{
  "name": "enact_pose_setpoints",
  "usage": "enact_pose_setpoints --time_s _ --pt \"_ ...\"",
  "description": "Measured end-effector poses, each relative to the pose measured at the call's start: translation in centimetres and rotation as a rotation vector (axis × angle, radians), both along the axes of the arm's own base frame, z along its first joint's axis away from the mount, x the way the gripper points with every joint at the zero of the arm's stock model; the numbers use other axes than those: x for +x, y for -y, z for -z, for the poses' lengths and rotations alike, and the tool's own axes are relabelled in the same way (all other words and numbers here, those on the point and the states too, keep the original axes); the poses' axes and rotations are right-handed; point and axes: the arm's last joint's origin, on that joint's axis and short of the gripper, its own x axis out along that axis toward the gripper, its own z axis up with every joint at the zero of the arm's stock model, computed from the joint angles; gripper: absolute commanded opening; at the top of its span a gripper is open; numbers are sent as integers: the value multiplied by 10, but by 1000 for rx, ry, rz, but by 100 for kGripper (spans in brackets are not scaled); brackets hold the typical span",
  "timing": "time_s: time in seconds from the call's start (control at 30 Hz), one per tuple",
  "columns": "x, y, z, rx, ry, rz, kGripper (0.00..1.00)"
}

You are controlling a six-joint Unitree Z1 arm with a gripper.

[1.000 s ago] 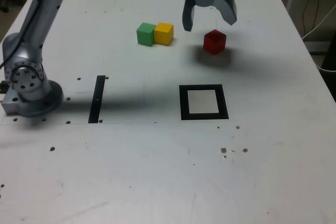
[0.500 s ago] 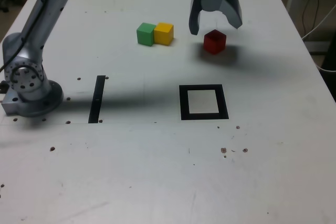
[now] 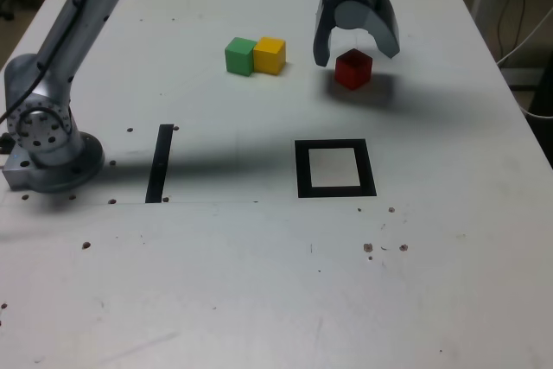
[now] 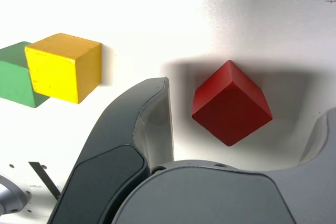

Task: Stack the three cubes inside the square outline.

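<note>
Green cube [image 3: 239,56] and yellow cube [image 3: 270,55] sit touching side by side on the far part of the table [image 3: 259,283], to the exterior view's left of the gripper [image 3: 355,45]. Nearer lie a black strip [image 3: 160,162] and the square outline [image 3: 335,168], both well apart from the cubes. Spread wide, the jaws are coming down above the red cube [image 3: 353,69], gripping nothing; the cube lies turned cornerwise below them, untouched.

two cubes [image 3: 255,55] touching, third cube [image 3: 353,69] apart, exterior view's right; square outline [image 3: 335,168] nearer camera.
</note>
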Motion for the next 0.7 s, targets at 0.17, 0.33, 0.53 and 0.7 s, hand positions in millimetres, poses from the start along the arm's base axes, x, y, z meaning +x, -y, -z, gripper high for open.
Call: enact_pose_setpoints --time_s 0.17,0.33,0.53,0.7 --pt "5 1 13 -10 -23 3 90" --pt "7 4 15 -7 -24 3 87" --pt "14 4 28 0 -14 8 77" --pt "15 4 31 6 -10 -13 74"
